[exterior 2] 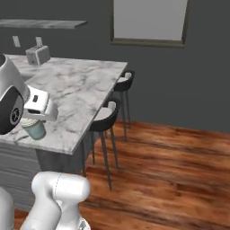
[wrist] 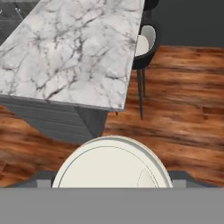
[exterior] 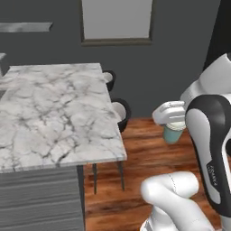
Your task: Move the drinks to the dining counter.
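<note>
Seemingly the pincer [exterior: 173,125] grips the half-hidden teal cup [exterior: 172,134].

marble counter [exterior: 58,113] top bare nearside; toaster [exterior 2: 37,55] far corner; stools [exterior 2: 107,117] flank edge.

- The left base view looks forward and down from behind the arm's left side, with the marble worktop [exterior: 58,113] close on its left and the arm at lower right.
- The right base view faces the same way from behind the arm's right side, the arm at lower left.
- Both share the worktop, the dark stools [exterior 2: 108,117], the grey wall and the wooden floor [exterior 2: 170,166].
- The hand view looks steeply down, very near the cup's white lid [wrist: 113,164], over the worktop's corner and one stool.
</note>
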Robot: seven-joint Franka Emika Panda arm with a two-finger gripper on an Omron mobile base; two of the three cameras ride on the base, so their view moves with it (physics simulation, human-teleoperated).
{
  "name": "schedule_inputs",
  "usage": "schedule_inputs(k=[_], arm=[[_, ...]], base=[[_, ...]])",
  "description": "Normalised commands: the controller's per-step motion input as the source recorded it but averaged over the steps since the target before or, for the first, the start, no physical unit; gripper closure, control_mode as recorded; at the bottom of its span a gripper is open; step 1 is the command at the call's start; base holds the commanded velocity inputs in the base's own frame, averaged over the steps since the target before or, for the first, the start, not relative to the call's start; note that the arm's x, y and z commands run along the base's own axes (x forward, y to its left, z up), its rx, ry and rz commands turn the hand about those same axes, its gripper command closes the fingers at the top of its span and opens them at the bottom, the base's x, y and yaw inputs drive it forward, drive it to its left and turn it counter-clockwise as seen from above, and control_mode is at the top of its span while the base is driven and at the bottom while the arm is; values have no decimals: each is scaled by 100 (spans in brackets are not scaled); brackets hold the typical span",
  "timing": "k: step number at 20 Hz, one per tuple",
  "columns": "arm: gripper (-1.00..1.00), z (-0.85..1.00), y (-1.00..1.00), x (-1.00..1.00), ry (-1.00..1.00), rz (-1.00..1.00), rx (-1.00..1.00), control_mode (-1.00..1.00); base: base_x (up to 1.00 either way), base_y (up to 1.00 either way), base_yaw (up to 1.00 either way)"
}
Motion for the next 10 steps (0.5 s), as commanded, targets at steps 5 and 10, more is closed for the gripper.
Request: schedule_inputs(k=[5,10], arm=[[100,0,0,0,0,0,0,100],[100,0,0,0,0,0,0,100]], base=[[99,100,0],[99,97,0]])
